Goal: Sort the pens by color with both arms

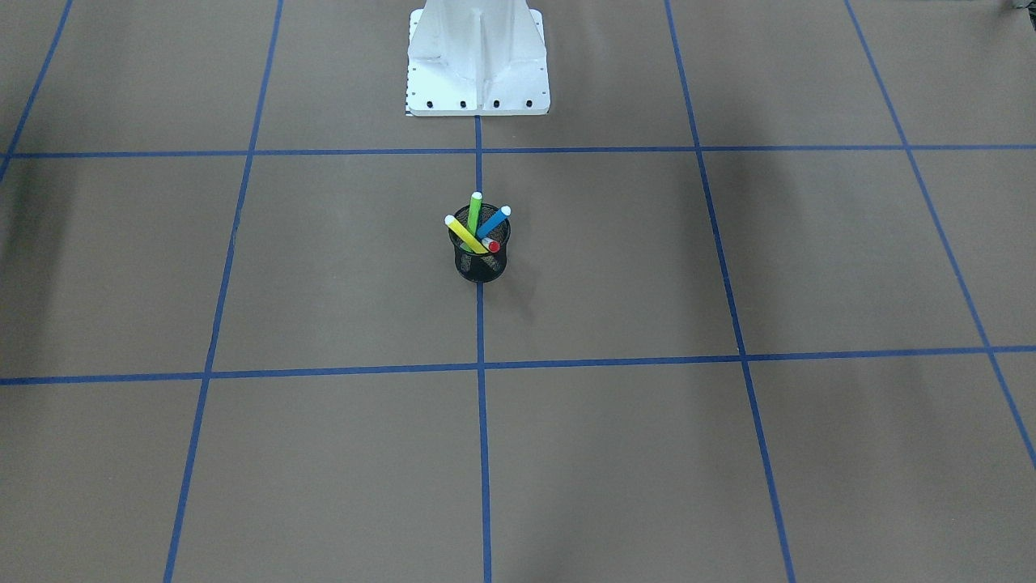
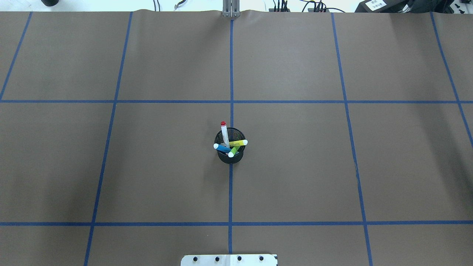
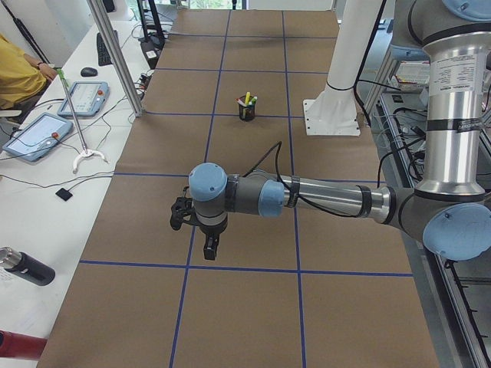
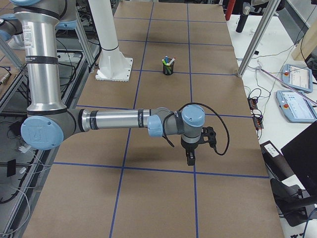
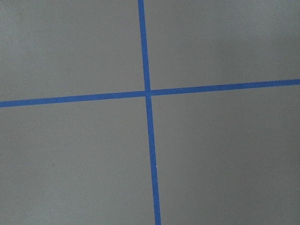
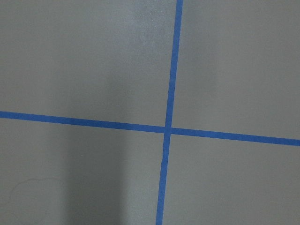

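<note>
A black mesh cup (image 1: 481, 265) (image 2: 230, 159) stands at the table's middle on the centre tape line. Leaning in it are a green pen (image 1: 474, 210), a blue pen (image 1: 493, 223), a yellow pen (image 1: 464, 235) and a white pen with a red cap (image 2: 224, 133). Neither arm reaches into the front-facing or overhead views. In the left side view my left gripper (image 3: 209, 249) hangs pointing down over a tape line near the table's left end, far from the cup (image 3: 246, 112). In the right side view my right gripper (image 4: 190, 159) hangs likewise near the right end. I cannot tell whether either is open or shut. Both wrist views show only brown table and a blue tape cross.
The white base pedestal (image 1: 477, 65) (image 2: 229, 259) stands behind the cup. Blue tape divides the brown table into squares. Side benches hold tablets (image 3: 38, 134) (image 4: 297, 105), cables and metal poles (image 4: 255, 39). A person in a yellow sleeve (image 3: 15, 77) sits at the left bench.
</note>
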Controlling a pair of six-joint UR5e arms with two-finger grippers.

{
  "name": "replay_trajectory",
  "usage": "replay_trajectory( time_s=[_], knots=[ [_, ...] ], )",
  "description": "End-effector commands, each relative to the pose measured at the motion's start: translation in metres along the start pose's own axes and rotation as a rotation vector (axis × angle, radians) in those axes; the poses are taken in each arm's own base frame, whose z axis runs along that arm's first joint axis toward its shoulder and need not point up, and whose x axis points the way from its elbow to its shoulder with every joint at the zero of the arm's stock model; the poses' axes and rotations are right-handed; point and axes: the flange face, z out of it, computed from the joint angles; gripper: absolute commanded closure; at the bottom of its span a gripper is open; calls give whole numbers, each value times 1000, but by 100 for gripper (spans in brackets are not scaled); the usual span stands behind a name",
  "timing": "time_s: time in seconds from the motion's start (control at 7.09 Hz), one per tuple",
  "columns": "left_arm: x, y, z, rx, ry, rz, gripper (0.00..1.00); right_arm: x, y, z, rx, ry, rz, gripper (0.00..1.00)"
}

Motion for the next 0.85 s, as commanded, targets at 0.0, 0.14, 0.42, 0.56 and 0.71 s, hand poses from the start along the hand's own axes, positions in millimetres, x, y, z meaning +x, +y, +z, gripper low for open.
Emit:
replay_trajectory(
  time_s=[0.0,0.14,0.42,0.56,0.71],
  knots=[
    [2,-1,-2,5,0,5,0,-1,0,-1,2,1,0,0],
    [11,-4,-10,21,2,19,0,0,0,0,0,0,6,0],
    [24,-7,-23,47,0,50,0,-15,-13,-16,35,-2,-26,0],
    [34,-17,-31,67,0,72,0,-32,-21,-27,58,-5,-60,0],
    [54,-42,-47,123,3,135,0,-49,-38,-42,90,-7,-95,0]
  ],
)
